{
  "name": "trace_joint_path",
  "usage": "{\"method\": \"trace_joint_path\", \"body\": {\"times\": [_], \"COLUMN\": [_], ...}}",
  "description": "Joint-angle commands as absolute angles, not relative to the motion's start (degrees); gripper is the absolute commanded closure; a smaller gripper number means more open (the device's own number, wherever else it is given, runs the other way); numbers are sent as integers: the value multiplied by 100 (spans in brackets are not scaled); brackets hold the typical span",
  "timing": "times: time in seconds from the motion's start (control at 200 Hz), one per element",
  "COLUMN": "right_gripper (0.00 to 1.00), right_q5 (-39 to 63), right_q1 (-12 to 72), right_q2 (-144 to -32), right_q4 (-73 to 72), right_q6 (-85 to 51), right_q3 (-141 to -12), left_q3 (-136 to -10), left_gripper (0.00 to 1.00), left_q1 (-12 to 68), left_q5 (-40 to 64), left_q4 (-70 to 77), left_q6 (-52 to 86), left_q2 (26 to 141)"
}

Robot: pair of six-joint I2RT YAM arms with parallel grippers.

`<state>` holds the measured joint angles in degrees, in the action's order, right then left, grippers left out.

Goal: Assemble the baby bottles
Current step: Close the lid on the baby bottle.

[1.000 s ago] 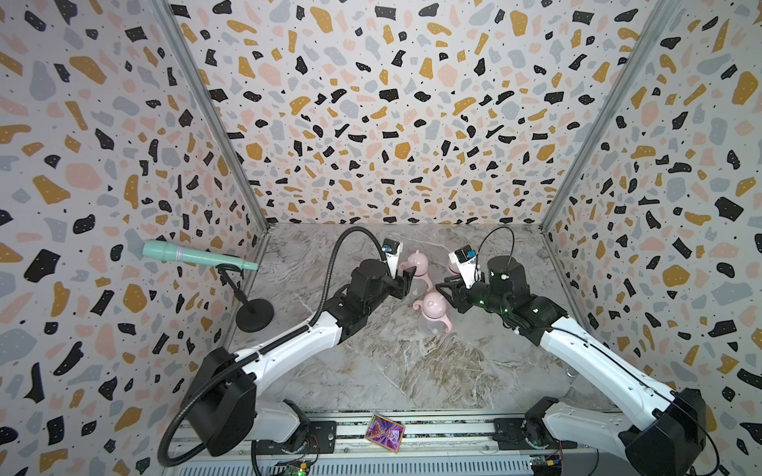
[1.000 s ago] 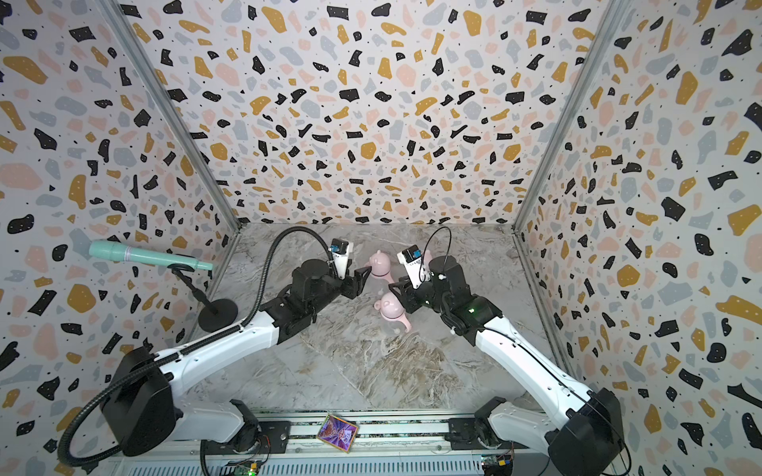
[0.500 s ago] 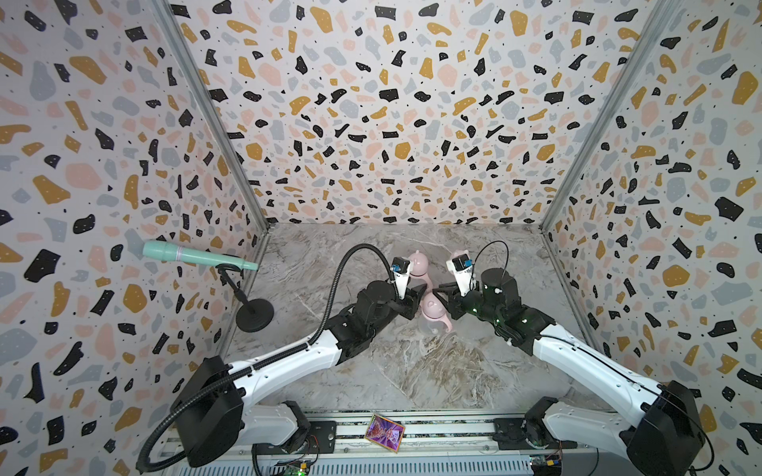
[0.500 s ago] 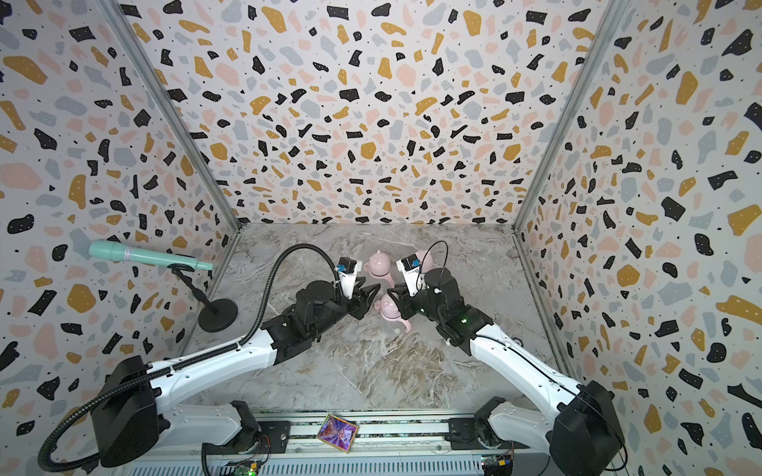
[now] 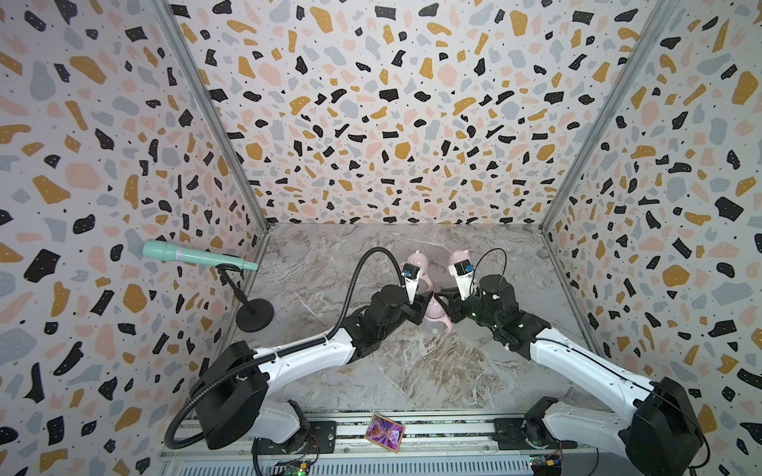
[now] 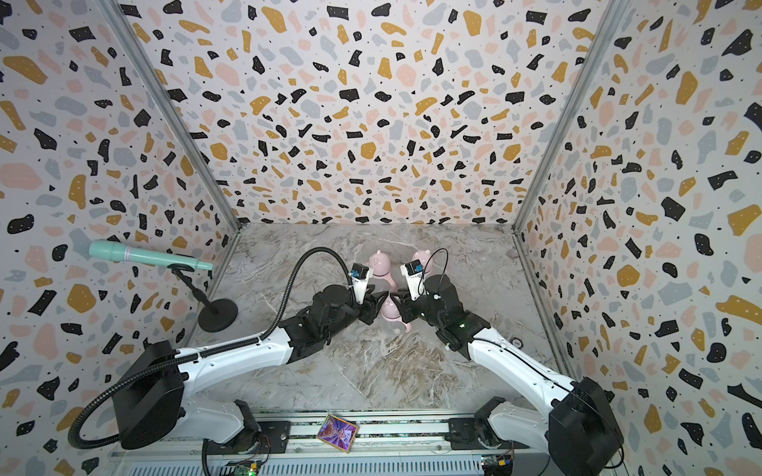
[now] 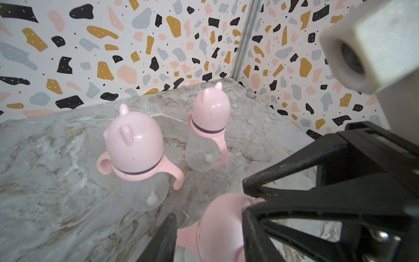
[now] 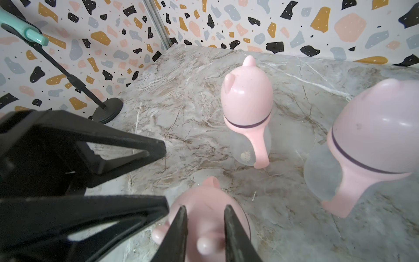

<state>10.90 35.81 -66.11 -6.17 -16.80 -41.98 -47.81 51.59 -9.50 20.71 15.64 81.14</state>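
Two capped bottles stand toward the back edge of the worktop. The third bottle sits just in front of them, mid-worktop, between both arms. The left gripper is still closing around its cap. The right gripper has narrow jaws straddling an ear on the cap; I can't tell whether they pinch. Nose to nose like this, an uneven push could cock the cap or tip the bottle.

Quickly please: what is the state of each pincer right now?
Left pincer: jaws straddle the front bottle's cap; still closing.
Right pincer: part open, astride that cap's ear.
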Motion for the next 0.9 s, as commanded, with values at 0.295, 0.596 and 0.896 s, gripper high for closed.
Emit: {"method": "trace_joint_path", "body": {"times": [0.295, 0.596, 0.896], "right_gripper": [82, 83, 82], "right_q5": [1234, 935, 738], "right_q1": [3794, 4155, 4310], "right_q2": [-6664, -6799, -7093], "right_q4": [-856, -859, -648], "right_q6": [-2176, -2640, -2689], "right_q3": [-3772, -3319, -3456], "left_q3": [-4896, -4756, -4676], "left_gripper": [65, 74, 81], "left_q1": [5273, 5357, 5387], "left_q5": [-652, -607, -555], "left_q4": [2462, 2446, 2404], "left_q6": [1666, 1749, 1843], "left_q2": [8549, 8638, 8667]}}
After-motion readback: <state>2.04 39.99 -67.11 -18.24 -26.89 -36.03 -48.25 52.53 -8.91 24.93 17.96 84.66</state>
